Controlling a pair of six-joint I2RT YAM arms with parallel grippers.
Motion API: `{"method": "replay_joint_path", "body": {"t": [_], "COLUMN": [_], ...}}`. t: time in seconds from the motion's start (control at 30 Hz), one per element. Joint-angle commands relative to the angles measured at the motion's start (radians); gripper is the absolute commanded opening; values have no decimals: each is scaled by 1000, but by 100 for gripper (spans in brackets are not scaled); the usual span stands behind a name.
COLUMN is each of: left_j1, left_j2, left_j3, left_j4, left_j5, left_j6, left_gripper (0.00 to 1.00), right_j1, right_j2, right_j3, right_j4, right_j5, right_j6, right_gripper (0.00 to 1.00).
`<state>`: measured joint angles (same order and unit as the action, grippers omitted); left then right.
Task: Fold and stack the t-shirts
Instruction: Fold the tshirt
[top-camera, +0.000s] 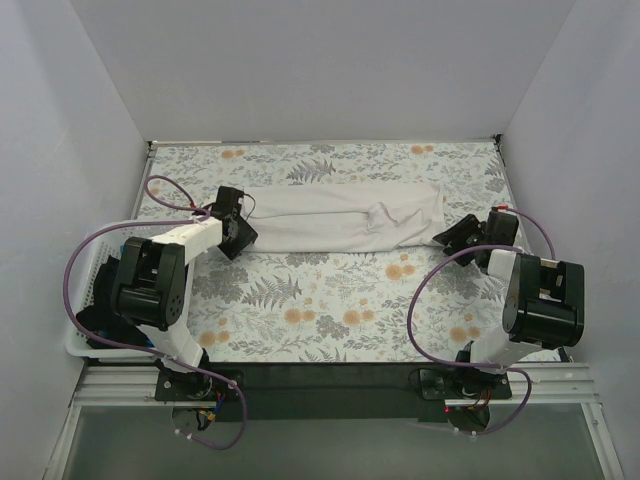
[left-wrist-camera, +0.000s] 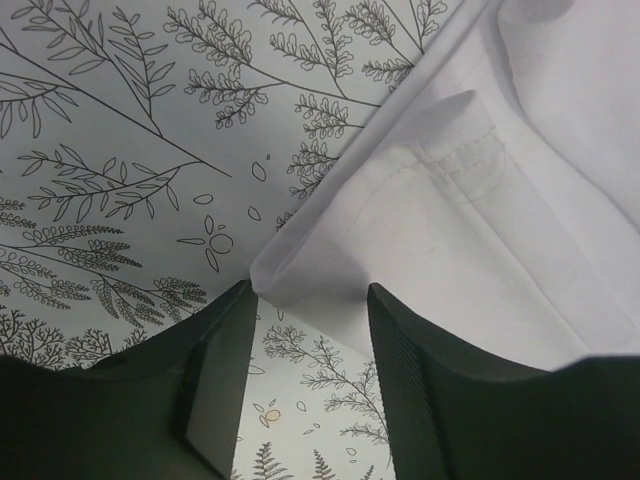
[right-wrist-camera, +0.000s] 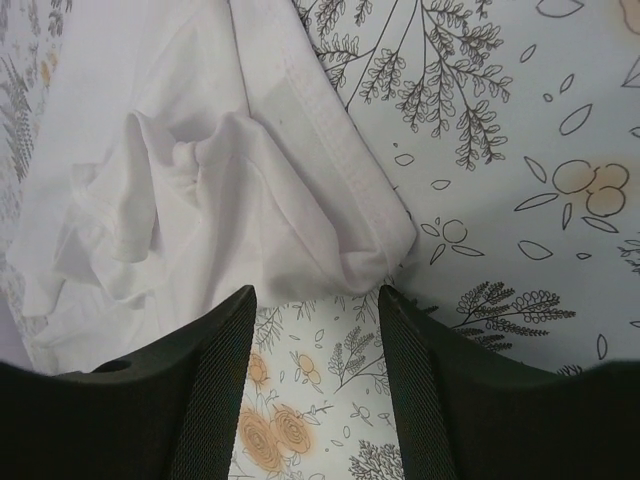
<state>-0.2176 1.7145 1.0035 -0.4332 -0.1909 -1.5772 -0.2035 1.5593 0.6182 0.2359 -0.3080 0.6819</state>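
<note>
Status: white t-shirt lies on the floral tablecloth covering the desk, far-centre, folded lengthwise into a long strip running L to R. L end is flat and neat, R end is rumpled w/ a bunched sleeve.

L hand sits at the strip's L end. On my L wrist cam a folded corner of the shirt pointing into the gap between the fingers. Jaws are apart, not pinching anything, so I call it open. The finger on the cam's R overlaps white cloth, while the other is over bare tablecloth. Stitched hem is visible just past the corner.

R hand is at the strip's R end, low over the desk. Jaws are apart here too, open, nothing held. A rounded cloth edge w/ a stitched hem sits right at the mouth of the gap, and tablecloth print shows between the fingers. I can't tell if the tips touch the cloth.

White slotted basket is at the near-L desk edge, beside the L arm base. It has dark cloth inside, mostly hidden by the arm, so I can't tell what it is.
</note>
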Motion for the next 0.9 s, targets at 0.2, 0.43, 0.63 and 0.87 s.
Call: {"method": "replay_joint_path", "body": {"t": [0.2, 0.43, 0.63, 0.87], "left_j1": [4, 4, 21, 27], "left_j2": [30, 57, 42, -36], "left_j3": [-25, -19, -16, -103], "left_j4": [-6, -21, -79, -166], "left_j5": [-48, -65, -90, -93], "left_j6": [-24, -27, -29, -70], "left_gripper": [24, 8, 0, 0], "right_j1": [-5, -17, -73, -134], "right_j2": [47, 64, 36, -80], "right_j3": [-69, -66, -87, -123], "right_j4": [19, 20, 16, -84], "right_j5": [129, 148, 124, 107], "right_j6": [44, 31, 11, -24], "right_gripper": [43, 21, 1, 1]}}
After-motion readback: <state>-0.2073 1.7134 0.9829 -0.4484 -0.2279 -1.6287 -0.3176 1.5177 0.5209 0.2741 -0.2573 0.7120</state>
